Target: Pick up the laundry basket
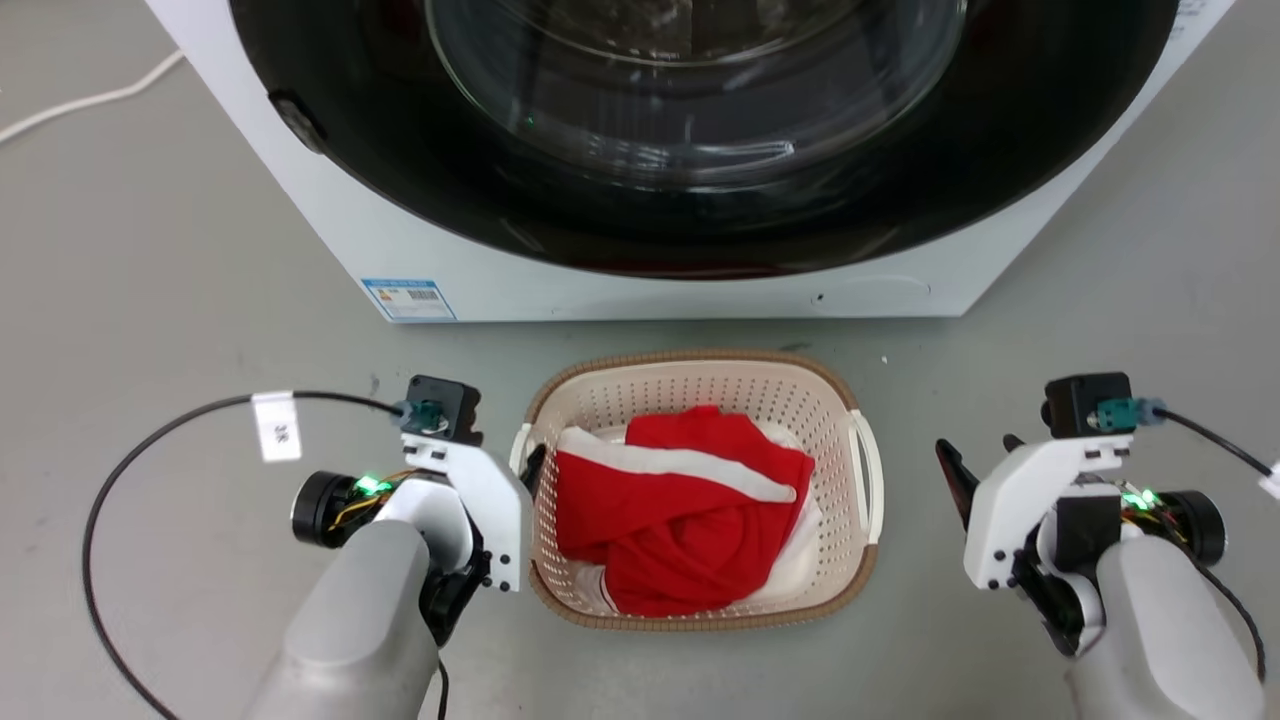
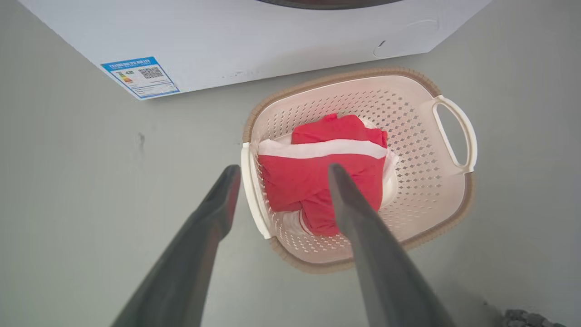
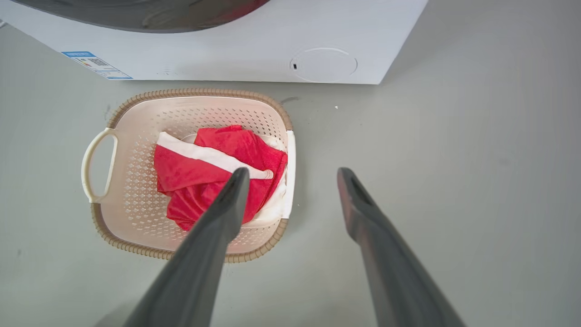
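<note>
The laundry basket (image 1: 700, 388) stands on the grey floor before the washing machine, cream and perforated with a brown woven-look rim, holding red and white clothes (image 1: 690, 520). My left gripper (image 1: 535, 465) is open right at the basket's left white handle (image 2: 251, 190). In the left wrist view that gripper (image 2: 283, 169) has one finger outside the basket (image 2: 408, 150) and one over the clothes. My right gripper (image 1: 975, 455) is open and stands a short way off the basket's right side. In the right wrist view, the right handle (image 3: 290, 168) lines up between this gripper's (image 3: 292, 172) fingers.
The white washing machine (image 1: 620, 295) with its dark round door rises just behind the basket. A black cable (image 1: 100, 500) loops over the floor at my left arm. A white cord (image 1: 90, 100) lies at the far left. Bare grey floor lies on both sides.
</note>
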